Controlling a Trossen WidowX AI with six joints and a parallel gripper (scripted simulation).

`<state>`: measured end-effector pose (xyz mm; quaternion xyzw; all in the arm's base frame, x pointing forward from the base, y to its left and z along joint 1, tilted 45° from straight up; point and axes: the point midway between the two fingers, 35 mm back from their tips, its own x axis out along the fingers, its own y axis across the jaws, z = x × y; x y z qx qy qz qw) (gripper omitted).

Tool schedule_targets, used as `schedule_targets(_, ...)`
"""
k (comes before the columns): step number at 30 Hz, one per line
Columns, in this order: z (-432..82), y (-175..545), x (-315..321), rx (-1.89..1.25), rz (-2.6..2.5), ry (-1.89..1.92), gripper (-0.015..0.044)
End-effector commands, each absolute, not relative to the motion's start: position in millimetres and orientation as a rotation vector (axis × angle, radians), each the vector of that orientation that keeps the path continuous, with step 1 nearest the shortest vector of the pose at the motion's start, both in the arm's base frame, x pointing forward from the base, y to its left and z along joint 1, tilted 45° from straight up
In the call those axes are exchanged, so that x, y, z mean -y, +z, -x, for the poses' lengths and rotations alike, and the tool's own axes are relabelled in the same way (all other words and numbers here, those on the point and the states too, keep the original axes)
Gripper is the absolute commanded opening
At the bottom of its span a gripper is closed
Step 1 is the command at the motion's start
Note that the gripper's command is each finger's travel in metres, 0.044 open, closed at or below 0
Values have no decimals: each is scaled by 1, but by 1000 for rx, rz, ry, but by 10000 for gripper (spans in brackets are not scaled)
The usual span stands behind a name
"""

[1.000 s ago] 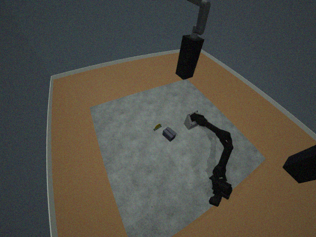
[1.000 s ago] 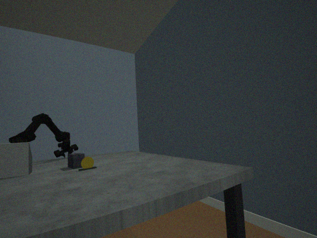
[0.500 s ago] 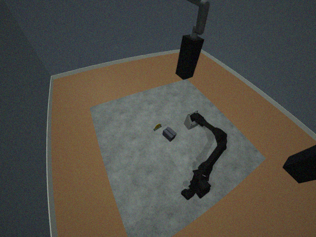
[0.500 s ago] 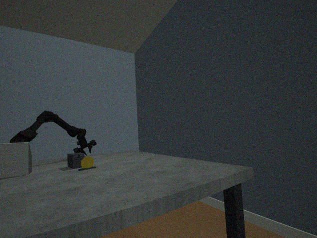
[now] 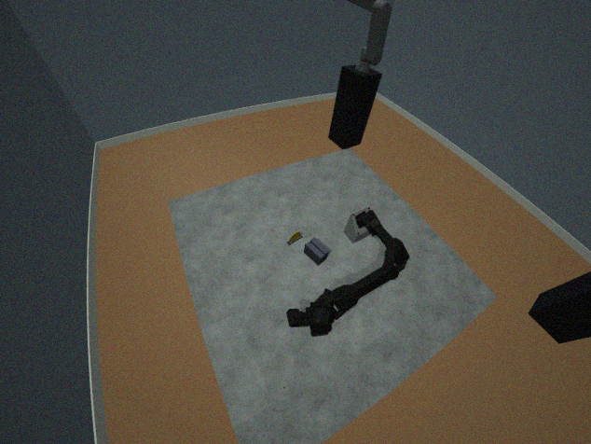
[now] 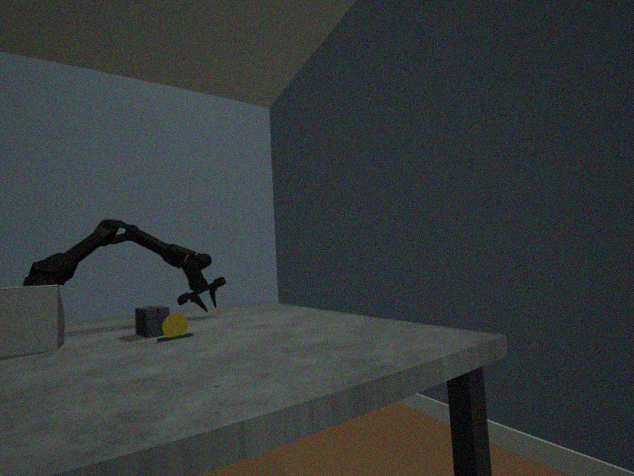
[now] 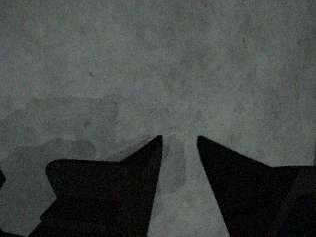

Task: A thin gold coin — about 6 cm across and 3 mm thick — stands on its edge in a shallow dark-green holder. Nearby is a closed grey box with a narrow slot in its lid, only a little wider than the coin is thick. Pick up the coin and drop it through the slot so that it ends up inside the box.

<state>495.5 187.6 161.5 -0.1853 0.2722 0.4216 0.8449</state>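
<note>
The gold coin [image 5: 295, 236] [image 6: 175, 325] stands on edge in the thin dark-green holder [image 5: 289, 243] [image 6: 161, 339]. The closed grey box [image 5: 312, 254] [image 6: 144, 322] stands close beside them, with a dark slot line across its lid in the top view. My gripper [image 6: 210, 308] [image 7: 179, 140] is partly open and empty, pointing down above the table behind the coin and box in the exterior view. In the top view the arm hides its fingertips. The wrist view shows only bare table between and beyond the fingers; coin, holder and box are outside it.
A pale block [image 5: 352, 229] [image 6: 30, 320] stands at the arm's base. The arm [image 5: 367, 282] [image 6: 148, 240] bends out over the table [image 5: 248, 296] [image 6: 307, 353]. A black pillar [image 5: 353, 107] with another arm on it stands past the table's corner. Another black block [image 5: 565, 308] is at the right.
</note>
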Motion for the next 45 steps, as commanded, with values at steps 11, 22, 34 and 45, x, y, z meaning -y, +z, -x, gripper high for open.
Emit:
schedule_targets(11, -449, 28, 15, -1082, 93, 719, 161)
schedule_targets(22, -327, -32, 127, -1343, -413, 632, 161)
schedule_targets(34, -301, -56, 125, -1366, -550, 616, 161)
schedule_targets(45, -303, -75, 108, -1366, -551, 617, 161)
